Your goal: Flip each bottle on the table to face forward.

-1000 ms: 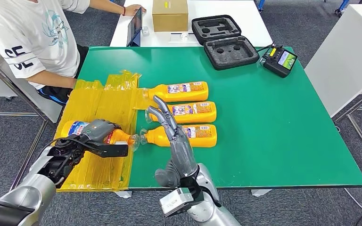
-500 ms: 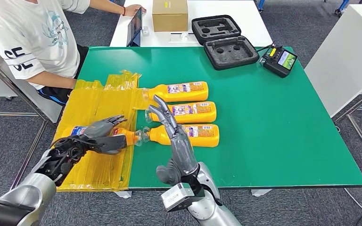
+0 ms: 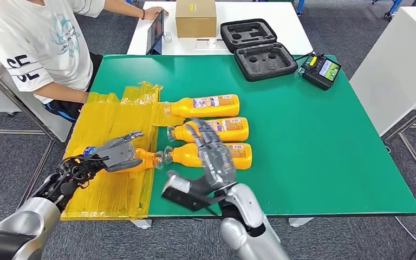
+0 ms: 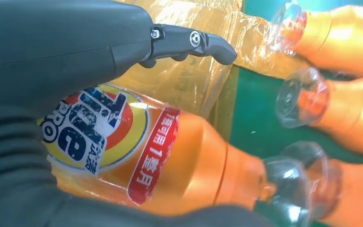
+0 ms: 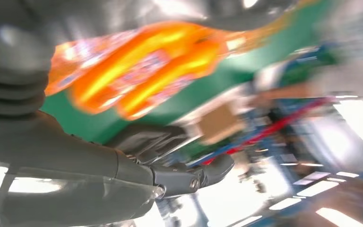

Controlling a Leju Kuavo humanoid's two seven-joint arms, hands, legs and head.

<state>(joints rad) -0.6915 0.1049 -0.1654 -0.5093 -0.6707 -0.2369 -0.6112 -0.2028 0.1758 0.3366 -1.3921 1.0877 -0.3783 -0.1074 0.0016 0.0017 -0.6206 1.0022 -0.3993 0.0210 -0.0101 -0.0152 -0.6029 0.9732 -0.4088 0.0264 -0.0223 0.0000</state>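
Four orange detergent bottles lie on their sides. One bottle (image 3: 143,157) rests on the yellow plastic sheet (image 3: 114,114), its blue and red front label (image 4: 94,127) facing up. My left hand (image 3: 116,153) hovers just over it with fingers spread, gripping nothing. Three more bottles lie in a row on the green table (image 3: 314,141): far (image 3: 208,104), middle (image 3: 225,129) and near (image 3: 238,155). Their back labels face up. My right hand (image 3: 214,154) is palm down with fingers spread over the middle and near bottles. The right wrist view is blurred, showing orange bottles (image 5: 142,61).
A person (image 3: 38,43) sits at the table's far left corner. A black foam case (image 3: 260,46) and a remote controller (image 3: 322,69) lie at the back of the green table. A cardboard box (image 3: 195,16) and a tablet (image 3: 156,30) are on the white table behind.
My left hand has let go of the bottle, which now lies on the yellow sheet, label up. My right hand has turned palm down and dropped over the near bottle.
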